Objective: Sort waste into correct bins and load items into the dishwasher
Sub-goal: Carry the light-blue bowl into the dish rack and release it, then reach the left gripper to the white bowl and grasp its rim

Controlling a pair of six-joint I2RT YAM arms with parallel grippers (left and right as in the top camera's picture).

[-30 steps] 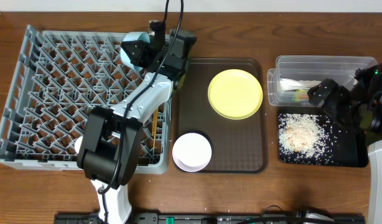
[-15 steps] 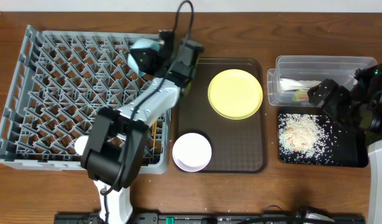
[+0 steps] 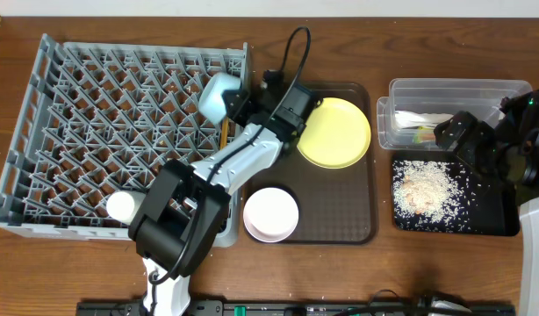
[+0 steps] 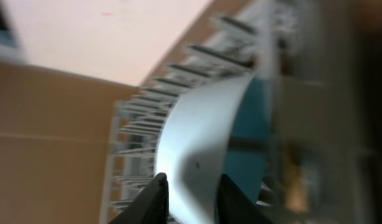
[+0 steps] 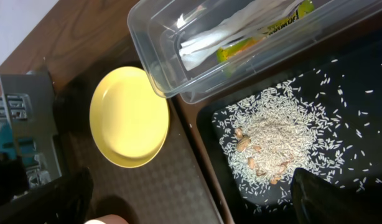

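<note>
Light blue bowl (image 3: 219, 95) is clamped by its rim in my left gripper (image 4: 192, 190); the blurred wrist view shows its wall running between the two fingertips. It hangs on its side over the right edge of the dish rack (image 3: 94, 132), rack-side of the gripper, whose body trails over the brown serving tray (image 3: 340, 202). I'd set it tilted between pegs, clear of the chopsticks (image 3: 224, 133) just beneath the fingers, and only then let go. My right gripper (image 5: 197, 199) is spread wide and empty above the black tray (image 5: 365, 74) of rice.
</note>
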